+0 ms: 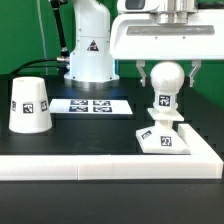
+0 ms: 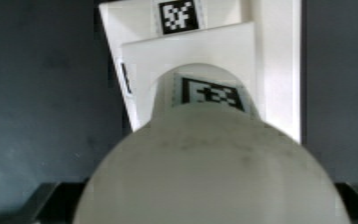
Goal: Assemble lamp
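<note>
- Gripper [image 1: 168, 72]: hangs from the white wrist block above the lamp. Its two fingers [image 1: 144, 72] stand one on each side of the bulb's round head. The exterior view seems to show a narrow gap on both sides, but the jaws are clamped on it. The wrist view is too close and blurred to confirm this.
- Bulb [image 1: 166, 86]: round white head on a short tagged stem, upright on the middle of the base. In the wrist view it fills the foreground [image 2: 202, 165].
- Base [image 1: 164, 140]: flat white square with a tag on its front face. It lies on the black table [image 1: 70, 140], tucked into the inner corner of the border wall on the exterior view's right.
- Shade [image 1: 30, 104]: tapered white cup, wide end down, tag facing the camera. It sits well apart on the exterior view's left.
- Marker board [image 1: 92, 104]: flat on the table between the shade and the bulb, nearer the robot pedestal [image 1: 90, 50].
- Border wall [image 1: 100, 166]: long white L-shaped strip along the front edge.
</note>
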Available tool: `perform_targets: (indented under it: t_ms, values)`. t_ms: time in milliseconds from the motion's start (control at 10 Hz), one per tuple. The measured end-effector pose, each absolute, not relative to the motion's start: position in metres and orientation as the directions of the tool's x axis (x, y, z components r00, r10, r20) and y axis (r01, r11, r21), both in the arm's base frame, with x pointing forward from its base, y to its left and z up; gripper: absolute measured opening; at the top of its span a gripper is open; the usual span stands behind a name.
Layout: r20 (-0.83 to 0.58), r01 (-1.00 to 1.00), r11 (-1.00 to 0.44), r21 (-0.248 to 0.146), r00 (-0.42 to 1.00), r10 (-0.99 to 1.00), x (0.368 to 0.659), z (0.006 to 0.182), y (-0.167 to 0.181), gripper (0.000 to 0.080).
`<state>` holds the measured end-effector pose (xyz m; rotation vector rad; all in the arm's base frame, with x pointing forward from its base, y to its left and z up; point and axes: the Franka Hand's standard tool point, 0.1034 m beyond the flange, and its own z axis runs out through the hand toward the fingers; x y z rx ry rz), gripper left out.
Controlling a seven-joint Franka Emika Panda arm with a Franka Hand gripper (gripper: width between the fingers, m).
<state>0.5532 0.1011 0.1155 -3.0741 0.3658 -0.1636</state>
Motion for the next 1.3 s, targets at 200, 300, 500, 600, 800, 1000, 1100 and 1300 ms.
perform_targets:
  t_ms: [200, 300, 500, 600, 800, 1000, 1100, 1300]
  values:
    - [0.086, -0.369, -0.926, -0.076, 0.923, -0.375, 0.5535, 0.1158, 0.1002, 0.0577]
    - [0.077, -0.418, -0.904, -0.087, 0.902, -0.424, 0.5533, 0.1157, 0.1009, 0.0577]
    - [0.05, -0.545, -0.831, -0.112, 0.832, -0.552, 0.5526, 0.1155, 0.1039, 0.0577]
    - [0.019, -0.643, -0.757, -0.121, 0.761, -0.649, 0.5508, 0.1152, 0.106, 0.0577]
    - [-0.04, -0.757, -0.642, -0.12, 0.65, -0.759, 0.5498, 0.1156, 0.1092, 0.0577]
    - [-0.096, -0.858, -0.499, -0.121, 0.51, -0.855, 0.5531, 0.1137, 0.1087, 0.0577]
    - [-0.107, -0.872, -0.474, -0.123, 0.486, -0.867, 0.5562, 0.1123, 0.1053, 0.0577]
    - [-0.126, -0.906, -0.403, -0.13, 0.418, -0.9, 0.5581, 0.1113, 0.1044, 0.0577]
